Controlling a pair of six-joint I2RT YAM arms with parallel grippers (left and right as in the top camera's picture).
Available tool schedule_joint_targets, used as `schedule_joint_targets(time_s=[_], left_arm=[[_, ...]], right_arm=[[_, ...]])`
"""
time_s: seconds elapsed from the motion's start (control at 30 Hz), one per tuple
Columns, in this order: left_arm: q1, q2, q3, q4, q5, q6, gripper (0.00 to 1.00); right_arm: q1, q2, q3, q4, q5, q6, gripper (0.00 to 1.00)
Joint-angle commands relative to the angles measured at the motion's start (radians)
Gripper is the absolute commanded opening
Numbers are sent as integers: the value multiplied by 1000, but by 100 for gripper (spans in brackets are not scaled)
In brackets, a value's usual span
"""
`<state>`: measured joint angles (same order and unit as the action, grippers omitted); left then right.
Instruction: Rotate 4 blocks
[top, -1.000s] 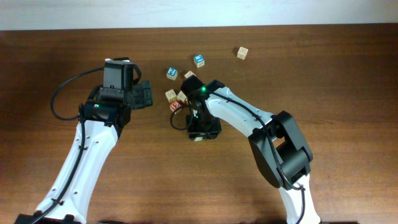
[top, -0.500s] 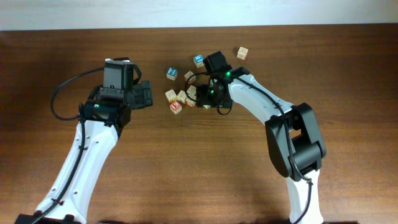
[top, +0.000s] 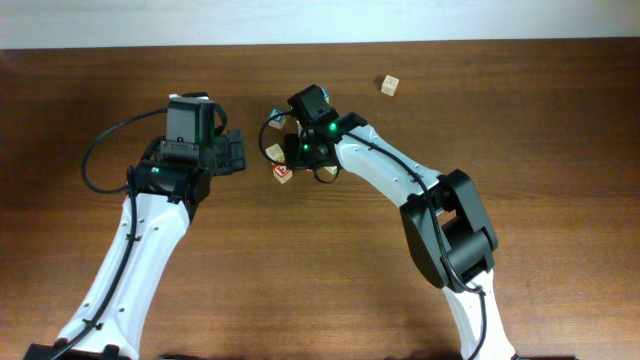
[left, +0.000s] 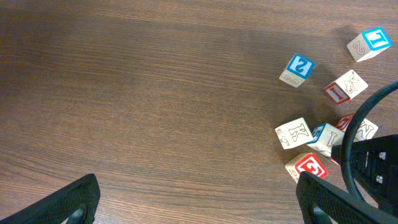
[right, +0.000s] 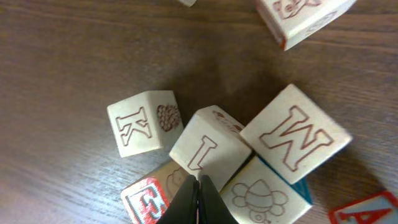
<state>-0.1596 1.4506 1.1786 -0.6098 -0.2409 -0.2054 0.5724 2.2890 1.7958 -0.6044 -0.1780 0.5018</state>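
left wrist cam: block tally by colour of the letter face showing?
Blue-faced blocks: 2
Red-faced blocks: 2
Pale blocks, outlined letter: 3
Total: 7 clear; a red sliver by the black cable may be another.

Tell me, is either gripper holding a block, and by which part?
Nothing is held: the right gripper is shut empty over the blocks, the left gripper open.

white arms (top: 130, 250), black joints, green lights, looping black cables (top: 97, 152)
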Motion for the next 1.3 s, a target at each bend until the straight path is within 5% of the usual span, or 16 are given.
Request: schedule_joint_targets(time_s=[0.0,0.27,0.5,0.8,1.17,1.27], left_arm=[[5,-21,19,2,-10,2,99],[5,-21,19,2,-10,2,99],[5,-21,19,2,-10,2,99],[5,-21,19,2,-10,2,99],[5,-21,19,2,-10,2,99],[5,-21,19,2,-10,2,99]], right_arm=[[-3,8,8,-37,183,3,5],[-80,8,8,-32,245,-89,21],[-98,6,85,-36,-159,-217,34],[-16,8,35,-92,-89,52,25],[-19,58,35,72,35,-13,26],[-31,15,76,-6,-4,-56,37]])
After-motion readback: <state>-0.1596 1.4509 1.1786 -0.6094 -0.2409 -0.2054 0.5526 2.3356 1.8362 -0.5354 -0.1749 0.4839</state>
